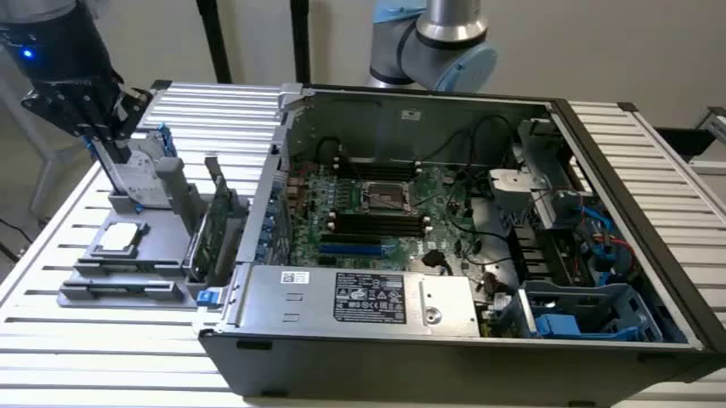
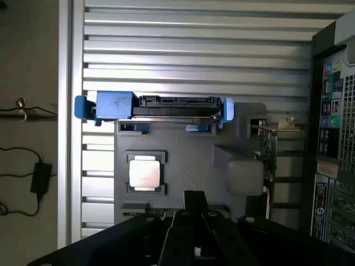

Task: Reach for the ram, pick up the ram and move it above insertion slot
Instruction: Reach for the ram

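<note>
My black gripper [image 1: 104, 143] hangs at the exterior view's left, over the back of a grey parts holder [image 1: 159, 255], and its fingers look shut with nothing in them. From the wrist view the gripper [image 2: 194, 200] points down at the holder's [image 2: 188, 149] near edge. A thin dark strip [image 1: 122, 290] lies in the holder's front slot. It may be the ram, but I cannot tell its colour. The open computer case [image 1: 454, 340] holds the motherboard with its black slots [image 1: 375, 225].
On the holder a drive with blue clips [image 2: 155, 105] stands upright at the back, and a silver processor [image 2: 145, 172] lies flat in the middle. A green expansion card with a metal bracket [image 1: 216, 217] stands between holder and case. Slatted table [image 1: 68, 340] all round.
</note>
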